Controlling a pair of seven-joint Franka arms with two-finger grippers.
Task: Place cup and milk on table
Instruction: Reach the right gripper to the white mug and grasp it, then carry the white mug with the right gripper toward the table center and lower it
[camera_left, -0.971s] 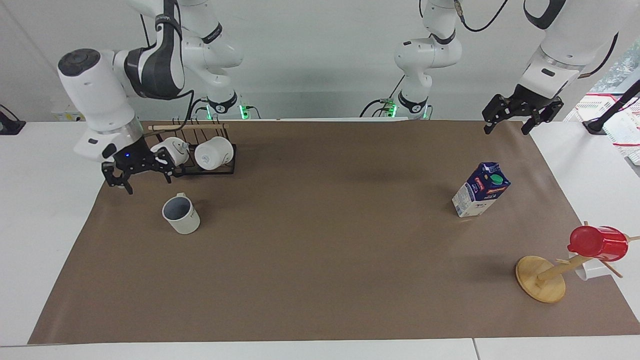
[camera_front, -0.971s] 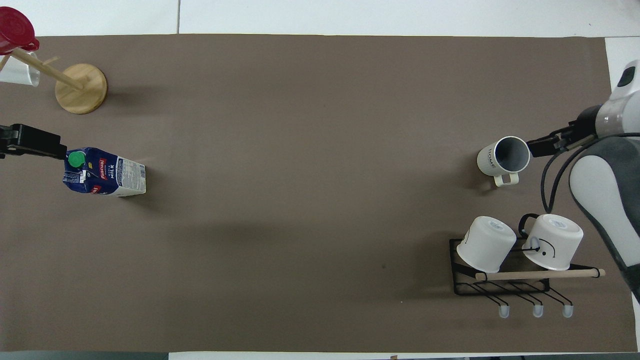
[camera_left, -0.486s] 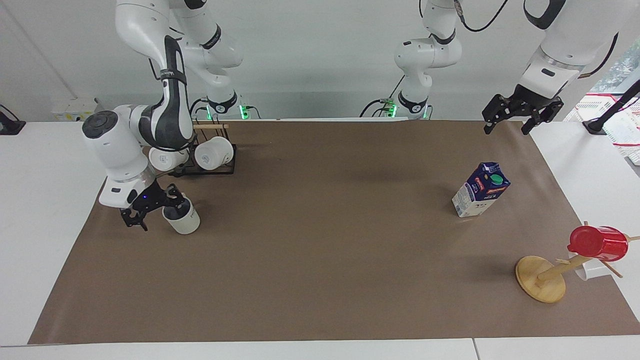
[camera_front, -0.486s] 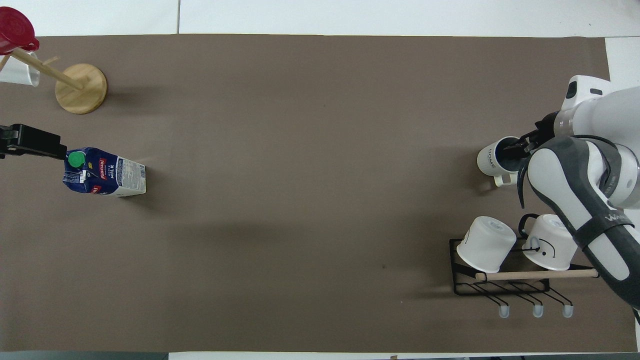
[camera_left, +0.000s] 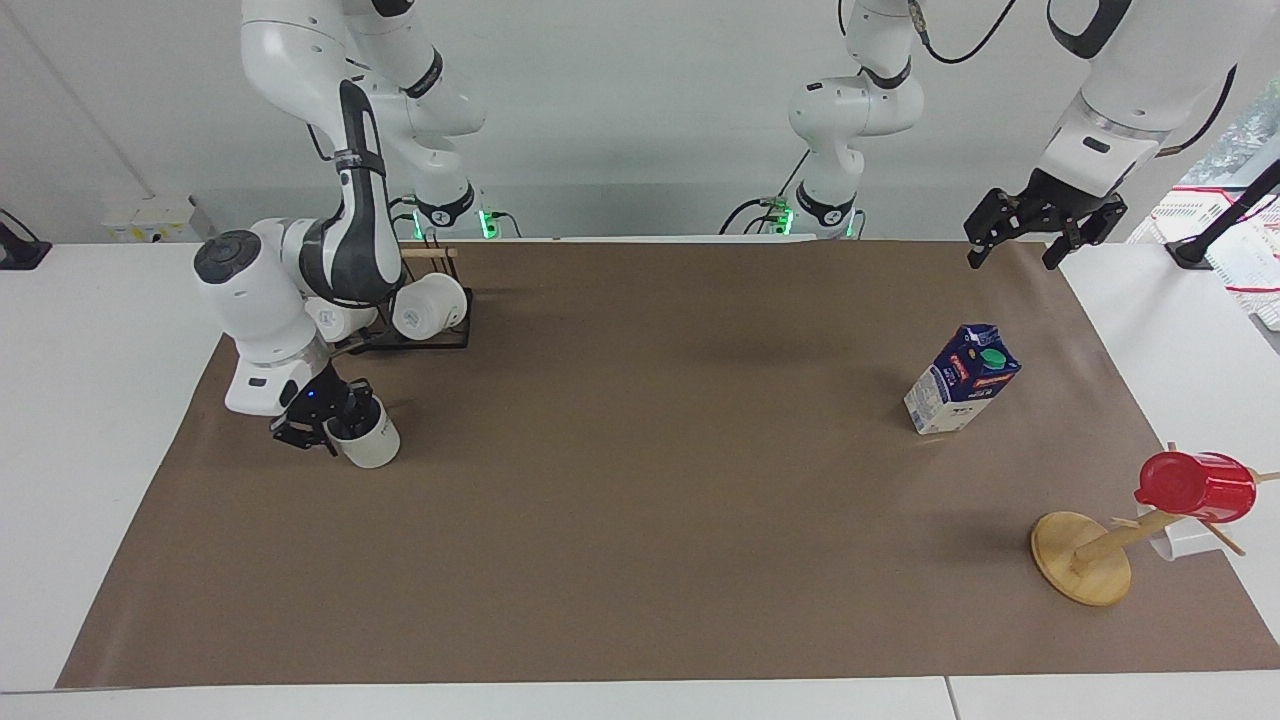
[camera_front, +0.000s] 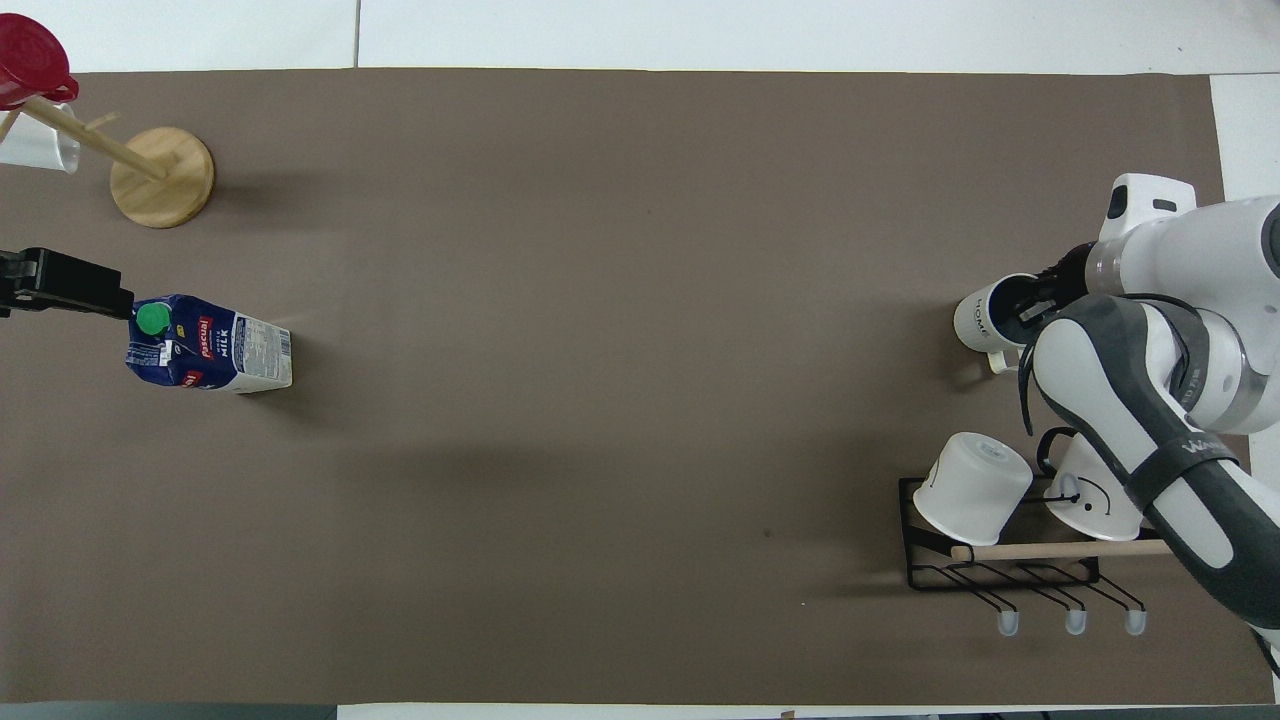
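The cup (camera_left: 368, 448) stands upright on the brown sheet of the table (camera_left: 640, 520) toward the right arm's end, and also shows in the overhead view (camera_front: 975, 320). My right gripper (camera_left: 330, 422) is down at the cup's rim and covers its opening in the overhead view (camera_front: 1035, 300). The milk (camera_left: 962, 380) stands upright on the sheet toward the left arm's end, its green cap up (camera_front: 152, 319). My left gripper (camera_left: 1015, 250) (camera_front: 90, 290) waits open and empty, raised over the sheet's corner beside the milk.
A black wire rack (camera_left: 440, 340) with two upturned white mugs (camera_front: 972, 487) stands nearer to the robots than the cup. A wooden mug tree (camera_left: 1085, 560) holds a red cup (camera_left: 1195, 485) farther from the robots than the milk.
My right gripper came down from beside the rack to the cup and settled at its rim. The cup, the milk and the left arm have not moved.
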